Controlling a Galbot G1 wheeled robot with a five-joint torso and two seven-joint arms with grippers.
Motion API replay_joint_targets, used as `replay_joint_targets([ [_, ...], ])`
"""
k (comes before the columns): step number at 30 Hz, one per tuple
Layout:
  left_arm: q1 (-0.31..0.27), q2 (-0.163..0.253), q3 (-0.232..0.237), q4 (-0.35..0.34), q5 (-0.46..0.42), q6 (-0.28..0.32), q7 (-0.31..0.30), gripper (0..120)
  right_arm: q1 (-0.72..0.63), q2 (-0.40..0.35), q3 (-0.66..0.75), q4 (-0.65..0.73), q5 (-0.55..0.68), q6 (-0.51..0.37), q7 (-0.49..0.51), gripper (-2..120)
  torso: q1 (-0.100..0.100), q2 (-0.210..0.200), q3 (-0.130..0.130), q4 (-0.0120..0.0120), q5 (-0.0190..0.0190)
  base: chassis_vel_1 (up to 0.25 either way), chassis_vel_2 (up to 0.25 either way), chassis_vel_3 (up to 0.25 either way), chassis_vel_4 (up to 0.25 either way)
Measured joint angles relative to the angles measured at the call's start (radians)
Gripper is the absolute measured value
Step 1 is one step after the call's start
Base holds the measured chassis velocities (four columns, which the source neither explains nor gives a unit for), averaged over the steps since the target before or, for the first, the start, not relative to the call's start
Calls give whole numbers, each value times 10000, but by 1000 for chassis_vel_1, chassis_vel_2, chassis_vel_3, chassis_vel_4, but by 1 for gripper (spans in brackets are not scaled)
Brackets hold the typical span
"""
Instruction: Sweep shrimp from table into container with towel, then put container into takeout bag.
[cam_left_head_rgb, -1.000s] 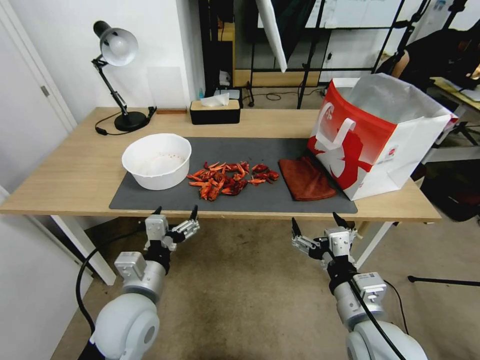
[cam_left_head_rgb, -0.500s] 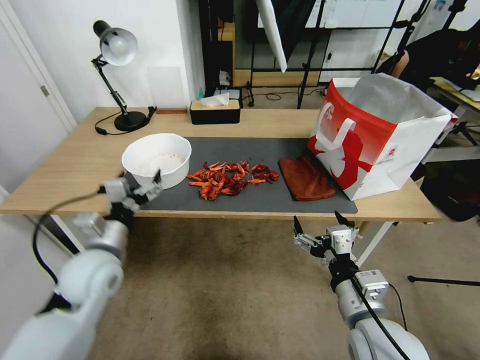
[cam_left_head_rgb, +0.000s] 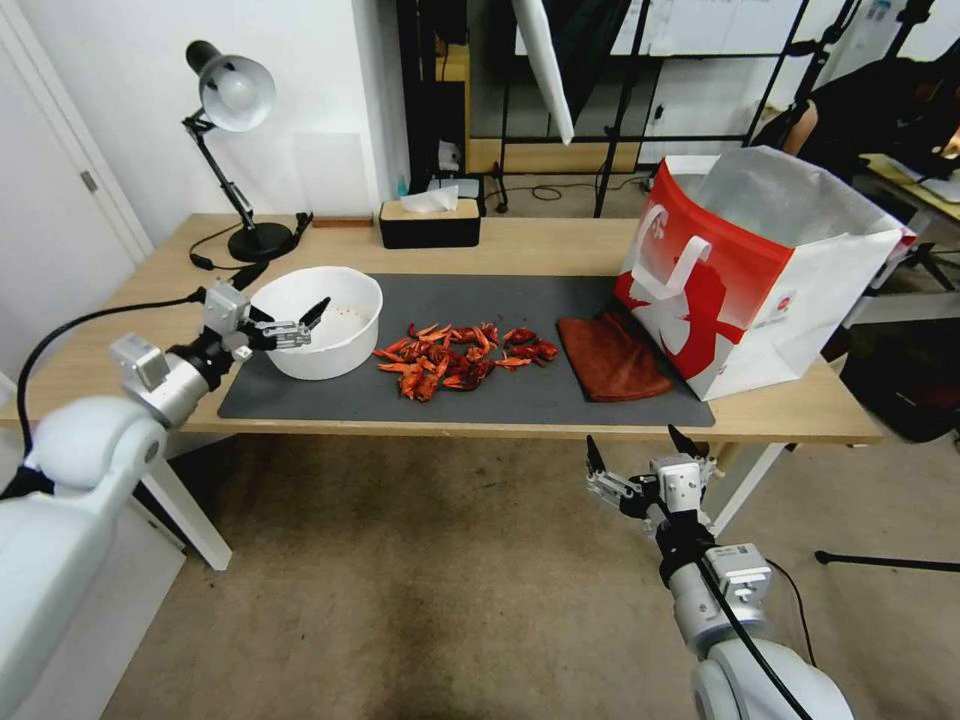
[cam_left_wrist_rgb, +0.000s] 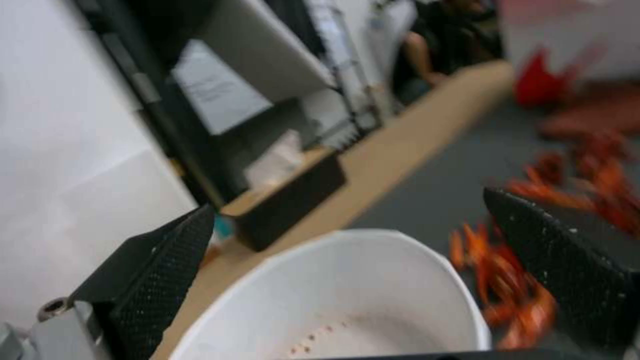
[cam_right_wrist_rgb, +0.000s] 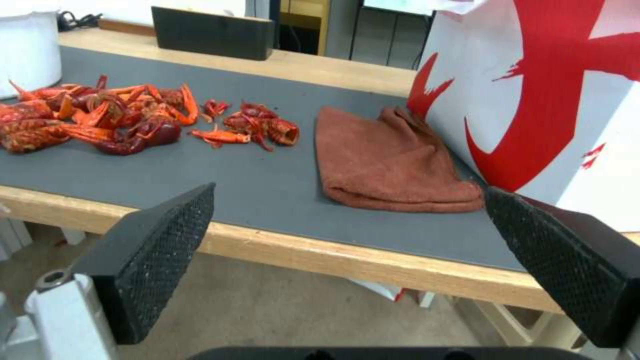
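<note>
Since the earlier frame the left gripper (cam_left_head_rgb: 290, 318) has swung up from below the bench edge to the container's (cam_left_head_rgb: 318, 322) near-left rim, jaws spread wide and empty, one finger outside the wall at about 9 o'clock of the bowl and the other over its opening; this reads as the approach to steadying or tilting the bowl, with no sweeping yet begun. Nearest the robot, the right gripper (cam_left_head_rgb: 640, 462) hangs below the bench (cam_left_head_rgb: 120, 350) front edge, jaws likewise wide apart and holding nothing, facing the towel (cam_right_wrist_rgb: 390, 162). On the grey mat (cam_left_head_rgb: 480, 395) the shrimp (cam_left_head_rgb: 460, 358) lie in a loose pile just at 3 o'clock of the container, with the folded towel at 3 o'clock of the pile, its far side against the takeout bag (cam_left_head_rgb: 750, 270), which stands upright and open. Farther back, at 12 o'clock, sit a black tissue box (cam_left_head_rgb: 430, 224) and a desk lamp (cam_left_head_rgb: 235, 150).
</note>
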Motion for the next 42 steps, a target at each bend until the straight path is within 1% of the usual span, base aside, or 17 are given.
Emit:
replay_joint_targets([
  [2,-590,296,99,609,993,-406,2142,100,44,1,-35,-55,-21,5,-10,100,-1,0,0,2,1,0,0,0,0],
  [3,-590,296,99,609,993,-406,2142,100,44,1,-35,-55,-21,5,-10,100,-1,0,0,2,1,0,0,0,0],
  [5,-957,440,162,851,1435,-620,3283,100,91,0,-87,-130,-71,10,-11,100,0,0,0,2,1,0,0,0,0],
  [6,-957,440,162,851,1435,-620,3283,100,91,0,-87,-130,-71,10,-11,100,0,0,0,2,1,0,0,0,0],
  [8,-1359,613,236,1067,1823,-871,4433,100,167,0,-175,-238,-118,14,-11,100,0,1,0,0,1,0,0,0,0],
  [9,-1359,613,236,1067,1823,-871,4433,100,167,0,-175,-238,-118,14,-11,100,0,1,0,0,1,0,0,0,0],
  [12,-1535,990,335,1285,1923,-1117,5358,100,396,0,-314,-446,-128,9,-21,100,-1,3,0,-1,1,0,0,0,0],
  [16,-1547,1229,404,1437,1957,-1243,5546,100,567,0,-433,-603,-124,-16,-47,100,0,3,0,5,2,0,0,0,0],
  [18,-1930,1361,756,1857,2028,-1291,5689,100,617,0,-519,-692,-133,-22,-70,100,-1,3,0,5,0,0,0,0,0],
  [20,-2073,1362,863,1969,2089,-1301,5727,100,615,-1,-526,-702,-143,-22,-75,100,-1,3,0,4,1,0,0,0,0],
  [22,-2748,1353,1446,2419,2392,-1400,5931,100,589,-1,-530,-708,-173,-15,-87,100,0,2,1,-4,1,0,0,0,0],
  [23,-2748,1353,1446,2419,2392,-1400,5931,100,589,-1,-530,-708,-173,-15,-87,100,0,2,1,-4,1,0,0,0,0],
  [26,-3471,1280,2100,2816,2693,-1552,6100,100,574,-1,-493,-714,-184,-12,-93,100,-1,2,0,2,0,0,0,0,0],
  [31,-4200,1150,2660,3207,3195,-1750,6387,100,572,-1,-479,-717,-205,-12,-94,100,0,1,1,0,3,0,0,0,0],
  [34,-4954,1099,3450,3650,3533,-1927,6591,100,573,-1,-482,-731,-244,-13,-95,100,-1,1,0,1,3,0,0,0,0],
  [41,-5652,1058,4159,4005,4081,-2294,6814,100,570,-1,-481,-744,-287,-13,-95,100,0,0,1,-2,4,0,0,0,0],
  [42,-5967,1049,4516,4111,4289,-2401,6849,100,568,-1,-480,-751,-294,-13,-95,100,0,0,1,1,3,0,0,0,0],
])
